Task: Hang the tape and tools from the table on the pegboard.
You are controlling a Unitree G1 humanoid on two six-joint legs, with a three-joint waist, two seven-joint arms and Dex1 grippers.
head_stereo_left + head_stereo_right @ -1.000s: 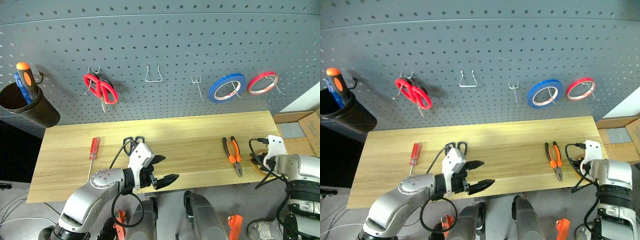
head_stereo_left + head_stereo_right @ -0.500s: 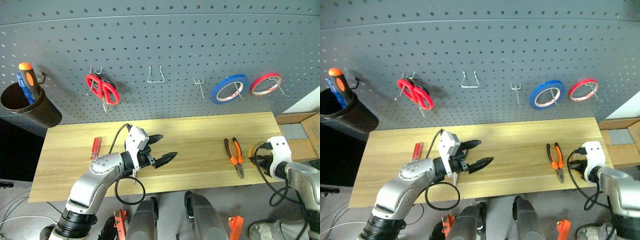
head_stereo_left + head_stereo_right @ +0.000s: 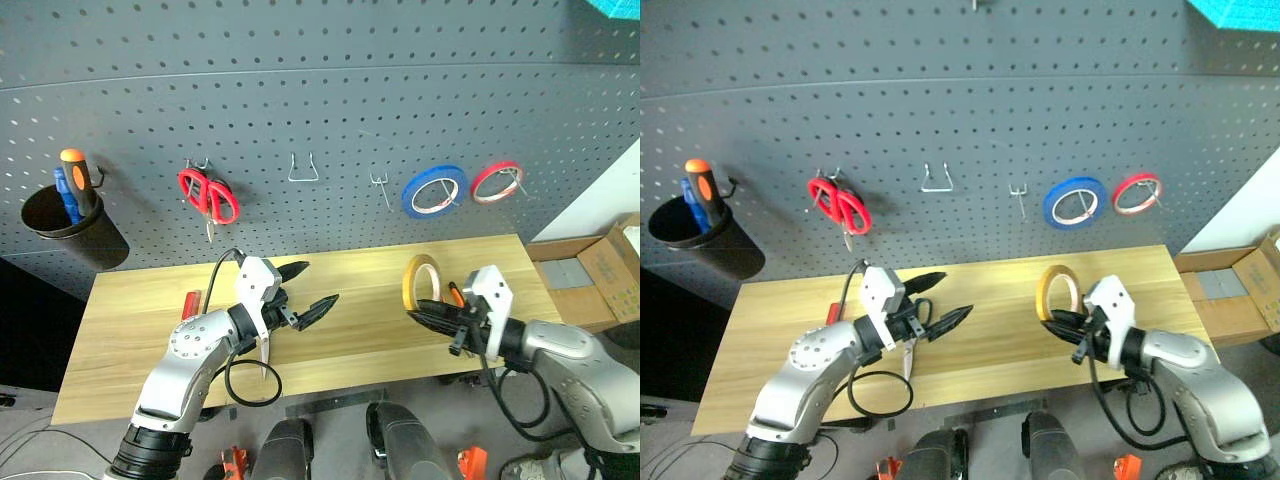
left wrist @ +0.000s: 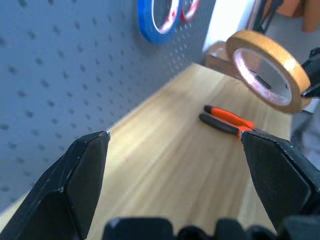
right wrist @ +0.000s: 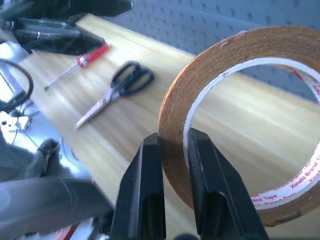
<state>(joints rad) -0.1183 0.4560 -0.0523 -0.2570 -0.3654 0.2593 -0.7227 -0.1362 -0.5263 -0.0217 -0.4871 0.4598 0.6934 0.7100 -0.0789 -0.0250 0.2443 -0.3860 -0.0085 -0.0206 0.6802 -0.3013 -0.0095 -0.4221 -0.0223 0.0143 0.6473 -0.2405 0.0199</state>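
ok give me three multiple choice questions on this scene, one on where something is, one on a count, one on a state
1. Where are the pliers?
A. hanging on the pegboard
B. lying on the table
C. in the left hand

2. How many tape rolls hang on the pegboard?
A. one
B. two
C. three

3. What is the right hand doing?
A. pinching the yellow tape
B. open over the table
C. holding the screwdriver

Answers:
1. B, the left wrist view shows the pliers flat on the wooden top.
2. B, the blue tape roll and the red tape roll hang there side by side.
3. A, its two fingers are shut on the ring's band, lifted off the table, while the left hand is open and empty.
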